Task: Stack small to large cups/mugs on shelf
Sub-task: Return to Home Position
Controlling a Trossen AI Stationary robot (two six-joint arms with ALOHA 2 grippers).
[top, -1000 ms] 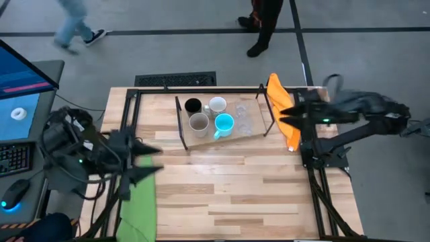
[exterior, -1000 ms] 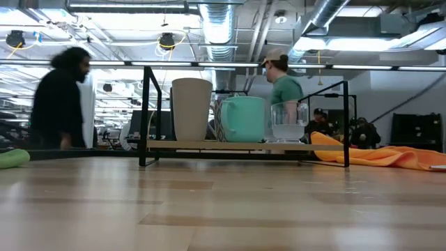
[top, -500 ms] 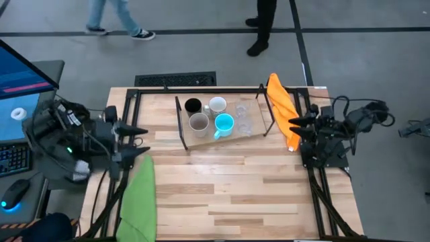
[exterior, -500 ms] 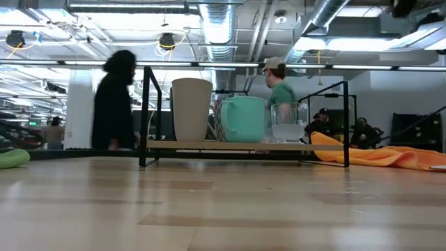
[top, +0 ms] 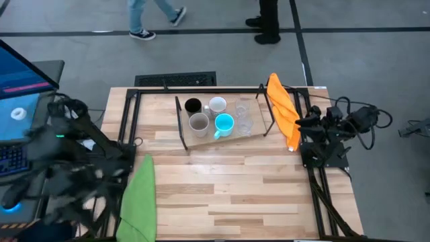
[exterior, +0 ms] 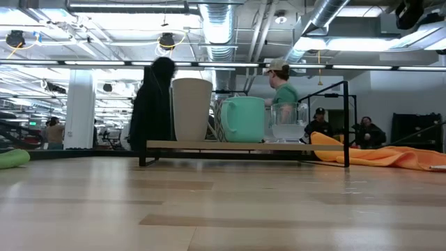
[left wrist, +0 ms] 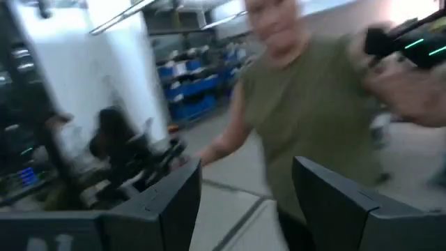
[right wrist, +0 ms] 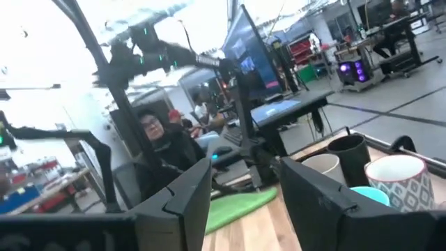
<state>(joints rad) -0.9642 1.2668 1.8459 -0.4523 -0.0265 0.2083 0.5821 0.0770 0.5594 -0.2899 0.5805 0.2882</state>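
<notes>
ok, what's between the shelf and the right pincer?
Just the orange cloth, lying between the shelf and the right pincer; the high view shows it.

I can read no text, label, brand or number in any of my views. The screen beside the table shows me only blue with a reddish band, and whatever is on it is too small to make out. The white mug carries a grey pattern, not letters.
</notes>
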